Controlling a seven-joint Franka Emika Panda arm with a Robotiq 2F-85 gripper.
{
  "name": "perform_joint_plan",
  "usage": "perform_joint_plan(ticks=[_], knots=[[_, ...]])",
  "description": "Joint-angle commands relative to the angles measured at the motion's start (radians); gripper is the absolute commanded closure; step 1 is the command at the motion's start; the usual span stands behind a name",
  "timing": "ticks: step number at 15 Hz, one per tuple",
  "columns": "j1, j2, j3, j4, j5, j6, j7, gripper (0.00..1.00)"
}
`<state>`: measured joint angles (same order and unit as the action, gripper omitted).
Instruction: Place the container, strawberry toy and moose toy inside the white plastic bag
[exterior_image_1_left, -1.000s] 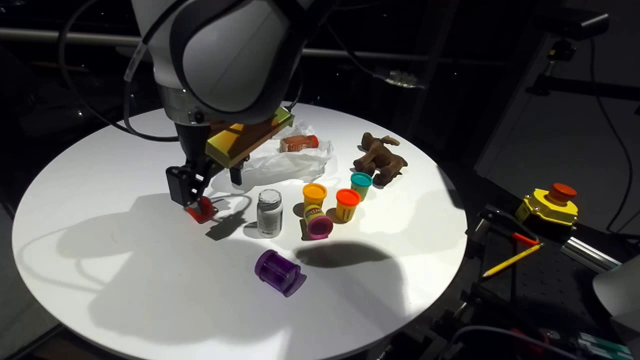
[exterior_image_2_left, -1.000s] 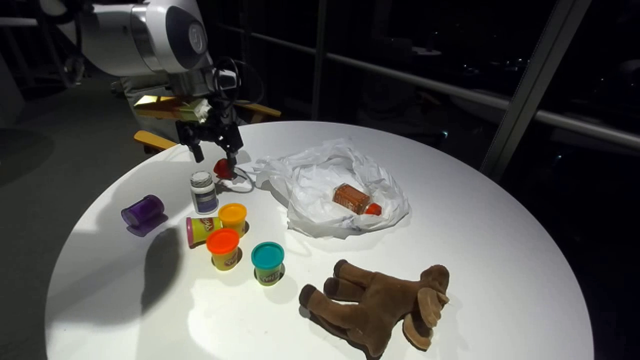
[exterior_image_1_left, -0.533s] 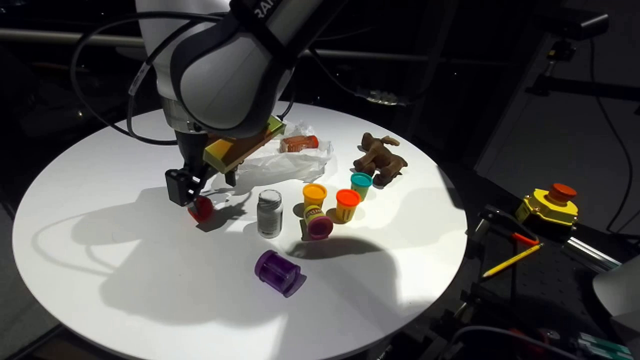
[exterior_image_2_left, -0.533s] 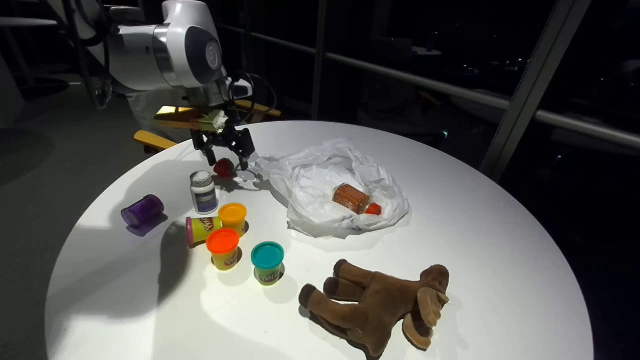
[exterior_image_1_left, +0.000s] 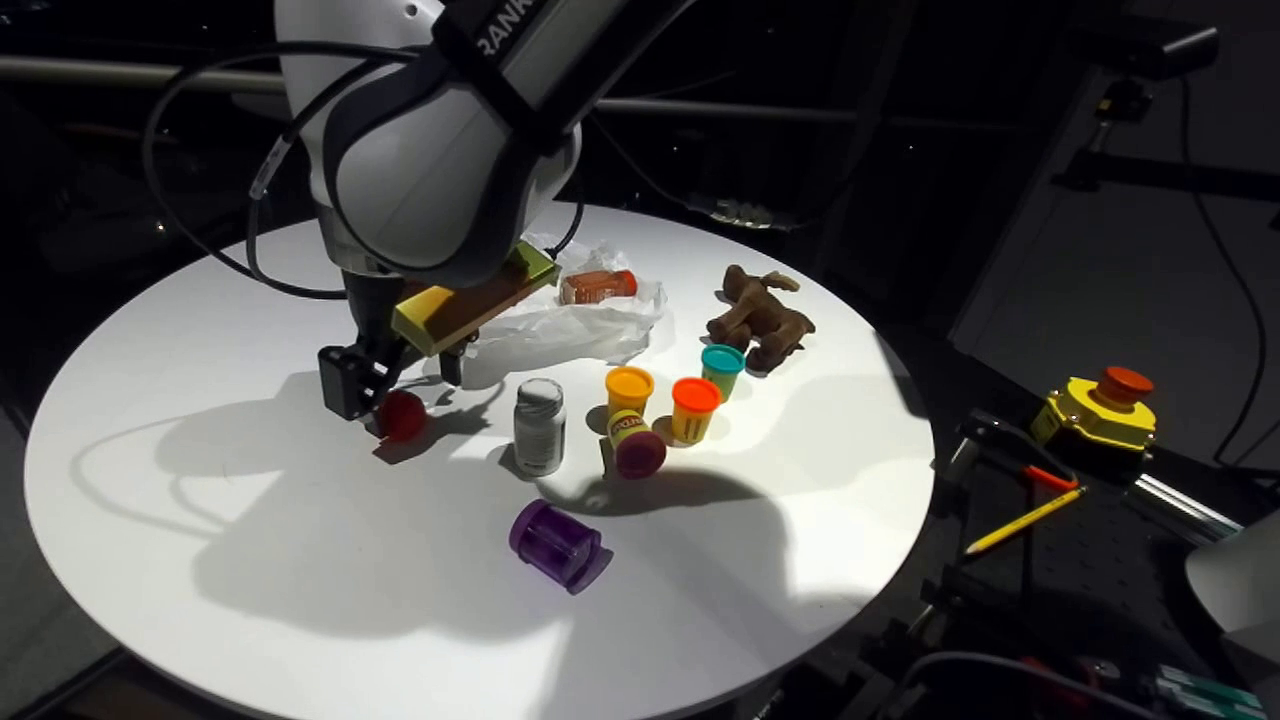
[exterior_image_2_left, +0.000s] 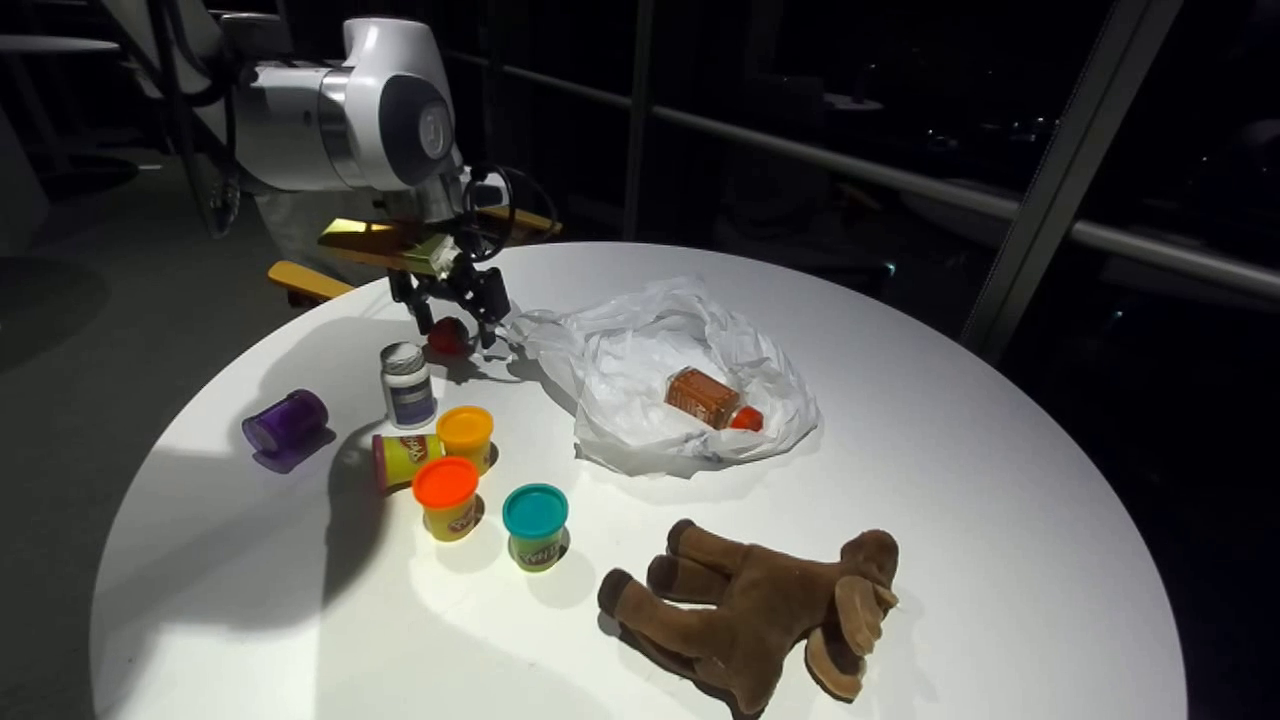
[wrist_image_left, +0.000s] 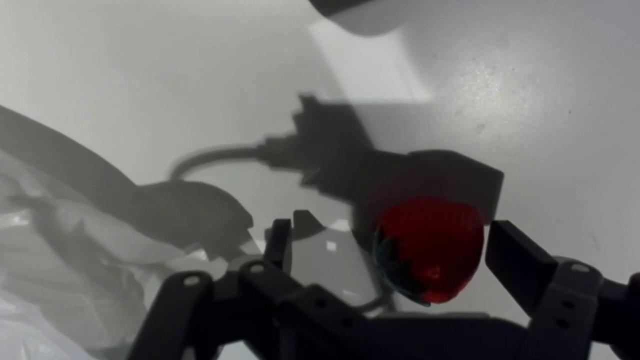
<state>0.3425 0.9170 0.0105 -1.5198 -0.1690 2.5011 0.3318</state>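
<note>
The black gripper (wrist_image_left: 387, 240) has its two fingers (wrist_image_left: 522, 265) wide apart, and the strawberry toy (wrist_image_left: 440, 240) sits between them on the white table (exterior_image_2_left: 950, 450). It is red, fat and a bit shiny, with dark green leaves at one end. It is closer to one finger than to the other, but you can't tell if it touches. High above the fingers, in an exterior view, the robot arm (exterior_image_1_left: 430, 170) shows the letters "RANK". Just past the finger farther from the strawberry toy is the white plastic bag (exterior_image_2_left: 640, 455), thin, crumply and a little see-through. The brown container (exterior_image_2_left: 702, 397) lies on its side in there, with a red cap and a label too small to read. Near the fingers, a white bottle (exterior_image_2_left: 408, 392) stands up, and its label is too tiny too. A bit farther out, a pink-lidded tub (exterior_image_2_left: 408, 458) lies on its side and says "Play-Doh". By it stand a yellow-lidded tub (exterior_image_2_left: 466, 428) and an orange-lidded tub (exterior_image_2_left: 446, 485), and past them a teal-lidded tub (exterior_image_2_left: 536, 512). A purple jar (exterior_image_2_left: 287, 422) lies on its side out there too. Far from the fingers lies the moose toy (exterior_image_2_left: 770, 600), soft and brown, with tan antlers and dark feet.
</note>
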Motion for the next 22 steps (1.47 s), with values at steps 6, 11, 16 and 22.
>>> perform_joint_plan(ticks=[6,11,16,22], knots=[[-0.001,0.025,-0.004,0.056,0.047,-0.002,-0.005,0.55],[0.023,-0.063,-0.031,0.02,0.02,-0.044,0.013,0.77],[0.043,-0.156,-0.151,-0.003,-0.073,-0.049,0.073,0.77],[-0.006,-0.101,-0.25,-0.01,-0.139,-0.017,0.147,0.77]])
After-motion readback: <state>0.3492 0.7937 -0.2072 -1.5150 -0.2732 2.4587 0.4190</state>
